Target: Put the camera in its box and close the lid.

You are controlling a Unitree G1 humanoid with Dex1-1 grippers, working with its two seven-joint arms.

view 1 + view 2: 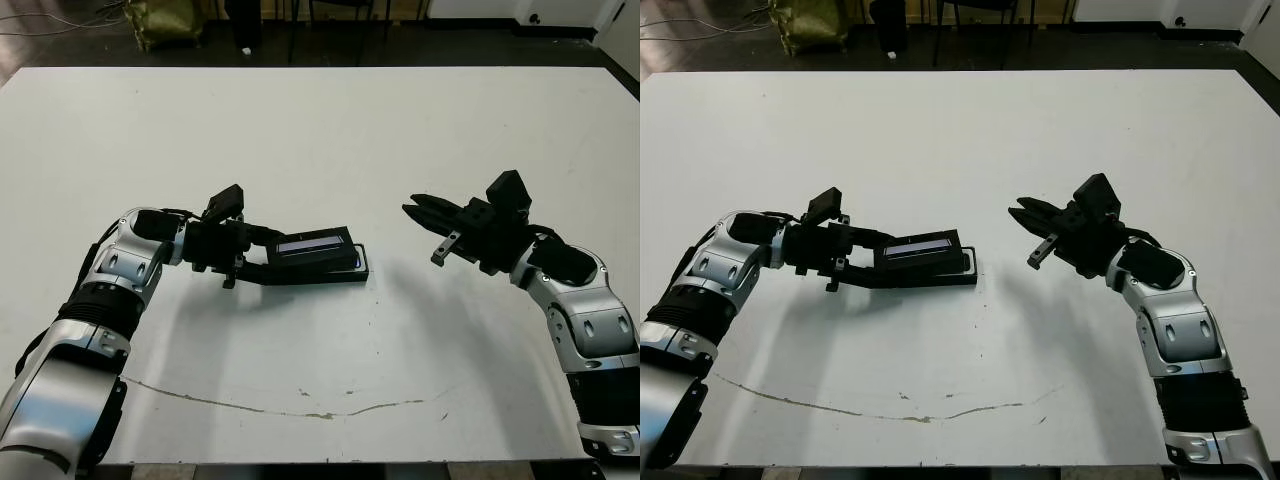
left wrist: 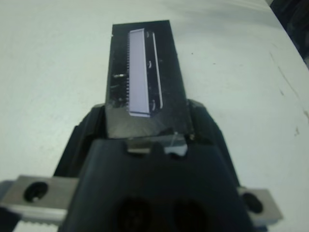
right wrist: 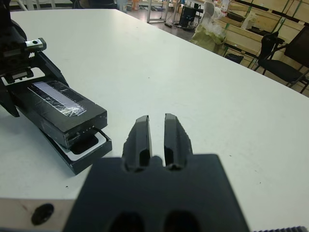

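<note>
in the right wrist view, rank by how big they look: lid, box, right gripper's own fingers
1. lid: the largest, and the left gripper holds its far end.
2. Right gripper fingers: look large only because they are nearest the camera.
3. box: mostly hidden under the lid, so only one end shows; unsure against the fingers.

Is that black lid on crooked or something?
Yes. The lid, gripped by the left gripper, sits tilted over the box, not flat: its far end is raised, and white lining and a dark shape show underneath. The right gripper stays clear.
</note>
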